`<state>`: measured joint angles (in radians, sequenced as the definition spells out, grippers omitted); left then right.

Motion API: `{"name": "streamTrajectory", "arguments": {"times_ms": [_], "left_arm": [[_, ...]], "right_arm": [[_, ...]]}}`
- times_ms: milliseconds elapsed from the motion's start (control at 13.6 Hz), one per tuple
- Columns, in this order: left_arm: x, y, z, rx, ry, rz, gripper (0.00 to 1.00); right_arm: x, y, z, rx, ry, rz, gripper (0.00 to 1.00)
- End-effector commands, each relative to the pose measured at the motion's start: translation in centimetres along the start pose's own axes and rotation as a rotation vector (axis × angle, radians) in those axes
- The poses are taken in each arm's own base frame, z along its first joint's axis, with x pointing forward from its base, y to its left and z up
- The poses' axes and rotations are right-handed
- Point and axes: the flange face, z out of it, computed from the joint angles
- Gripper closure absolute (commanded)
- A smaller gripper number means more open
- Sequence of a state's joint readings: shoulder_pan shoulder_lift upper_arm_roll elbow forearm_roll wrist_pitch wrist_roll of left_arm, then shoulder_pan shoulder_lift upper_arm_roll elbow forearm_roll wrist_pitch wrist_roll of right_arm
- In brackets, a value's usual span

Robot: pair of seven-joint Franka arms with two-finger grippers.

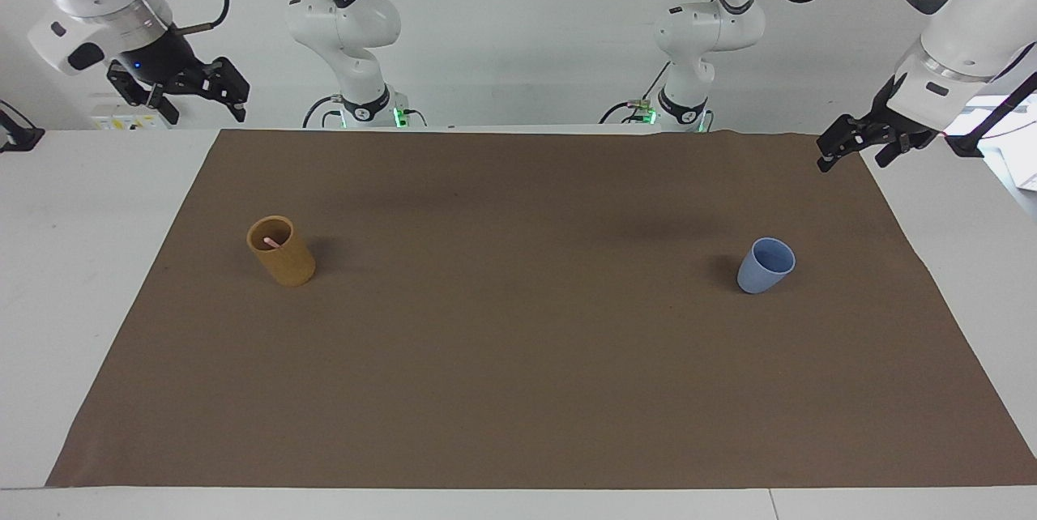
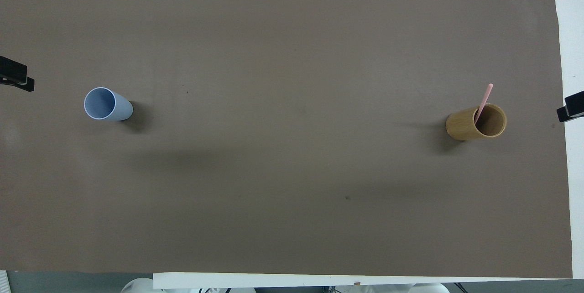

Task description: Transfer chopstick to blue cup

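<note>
Brown mat (image 1: 518, 358) covers my table, nothing started yet. Right gripper (image 1: 212, 91) hangs wide and empty over the right arm's end. Below it, the brown cup (image 1: 282, 251) holds the pink chopstick (image 2: 483, 102), leaning on the rim. Toward the left arm's end the blue cup (image 1: 765, 265) stands empty, left gripper (image 1: 860, 144) wide, waiting above the mat's edge. Next, I reckon, the left gripper descends and pinches the blue cup.
</note>
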<state>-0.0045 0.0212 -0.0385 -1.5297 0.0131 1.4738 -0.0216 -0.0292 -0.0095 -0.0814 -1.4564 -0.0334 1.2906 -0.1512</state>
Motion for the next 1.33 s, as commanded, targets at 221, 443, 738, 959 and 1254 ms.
{"name": "streamTrajectory", "arguments": {"times_ms": [221,443,738,959,1254], "left_arm": [[-0.8,-0.4,0.1,0.0,-0.01,-0.007,0.0],[-2.8,-1.7,5.4,0.0,0.102,-0.12,0.0],[-2.7,-2.4,17.3,-0.017,0.216,-0.223,0.0],[-0.8,-2.4,22.4,-0.012,0.169,-0.218,0.0],[-0.1,-0.7,24.7,0.005,0.144,-0.244,1.0]], "right_arm": [[-0.3,-0.1,0.1,0.001,0.005,0.011,0.0],[-0.5,-0.1,0.1,0.002,0.002,0.001,0.0],[-0.6,-0.2,0.6,0.003,-0.003,0.001,0.0],[-0.6,-0.2,0.8,0.001,0.006,0.001,0.0],[-0.9,-0.3,1.4,0.005,-0.003,-0.002,0.0]]}}
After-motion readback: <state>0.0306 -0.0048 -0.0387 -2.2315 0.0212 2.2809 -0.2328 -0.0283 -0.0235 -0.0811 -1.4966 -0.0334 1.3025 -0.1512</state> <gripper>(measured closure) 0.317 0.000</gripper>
